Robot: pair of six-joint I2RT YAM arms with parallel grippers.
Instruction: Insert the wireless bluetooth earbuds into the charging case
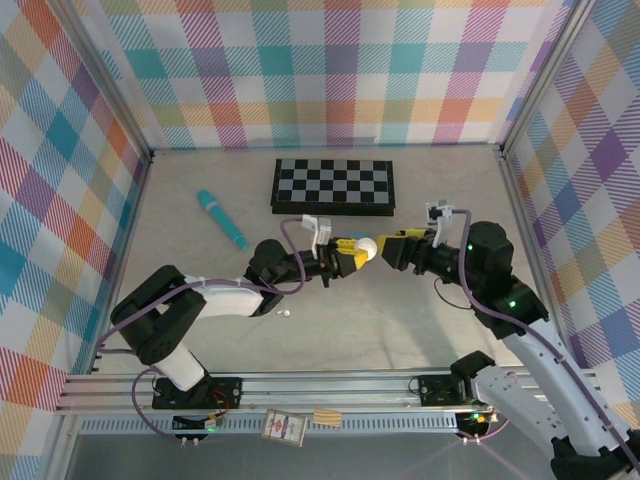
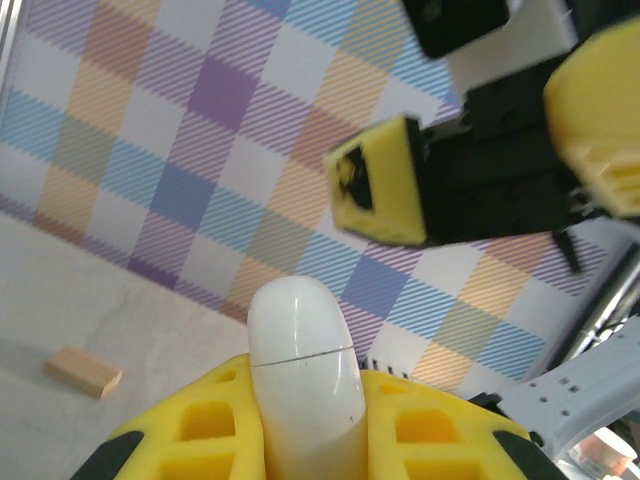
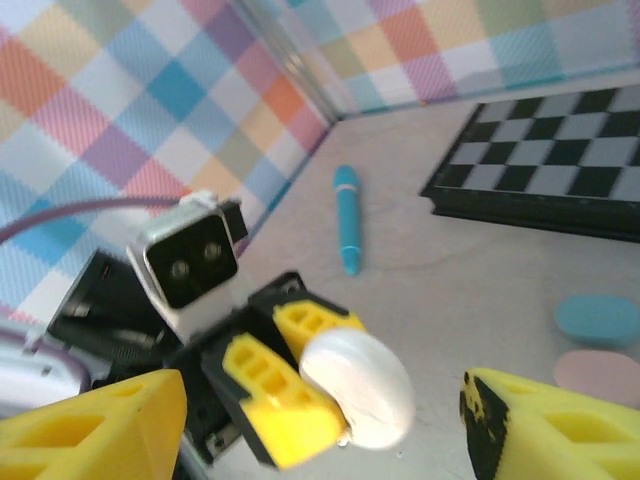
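Over mid-table, left end effector [image 1: 353,251] holds case [image 1: 367,247] aloft.

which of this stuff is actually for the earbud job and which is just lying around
For the job:
- white charging case, clamped in the left fingers
- small white earbud on the table
- right fingers, open beside the case

Lying about:
- teal pen
- chessboard
- wooden block

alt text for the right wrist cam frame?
The left pincer grips a white case, held up in front of the open right pincer. Behind, on the table, lie a teal pen and a chessboard.
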